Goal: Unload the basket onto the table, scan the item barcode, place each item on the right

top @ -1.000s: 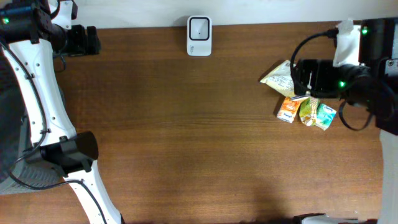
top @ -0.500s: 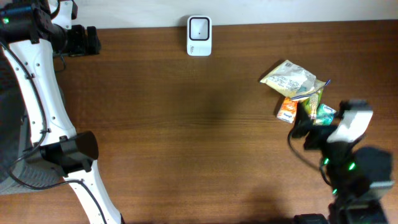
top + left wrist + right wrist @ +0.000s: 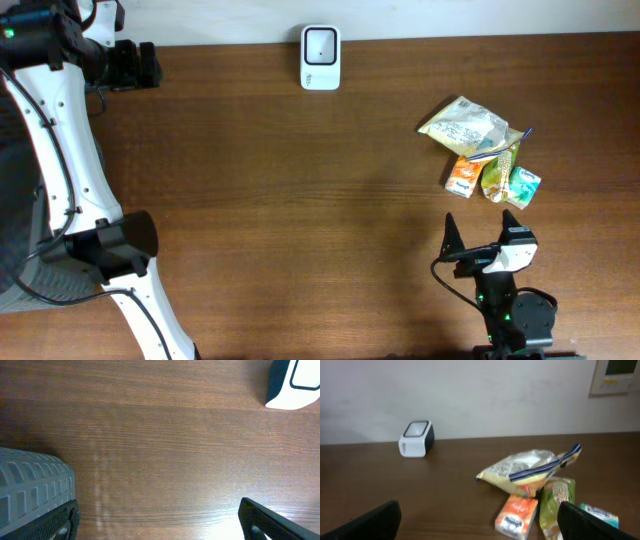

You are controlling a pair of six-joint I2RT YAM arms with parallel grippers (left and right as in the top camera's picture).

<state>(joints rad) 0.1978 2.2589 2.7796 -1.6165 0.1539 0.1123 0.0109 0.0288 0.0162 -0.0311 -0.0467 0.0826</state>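
Items piled (rt side); both jaws wide open, empty.

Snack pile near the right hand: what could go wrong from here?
1. The snack bag overlaps the orange packet and green packet, so the open right hand may grab two or scatter the pile.
2. No barcode shows on any upward face; the picked item may need turning at the scanner.
3. The scanner sits far from the pile, a long carry for a floppy bag.
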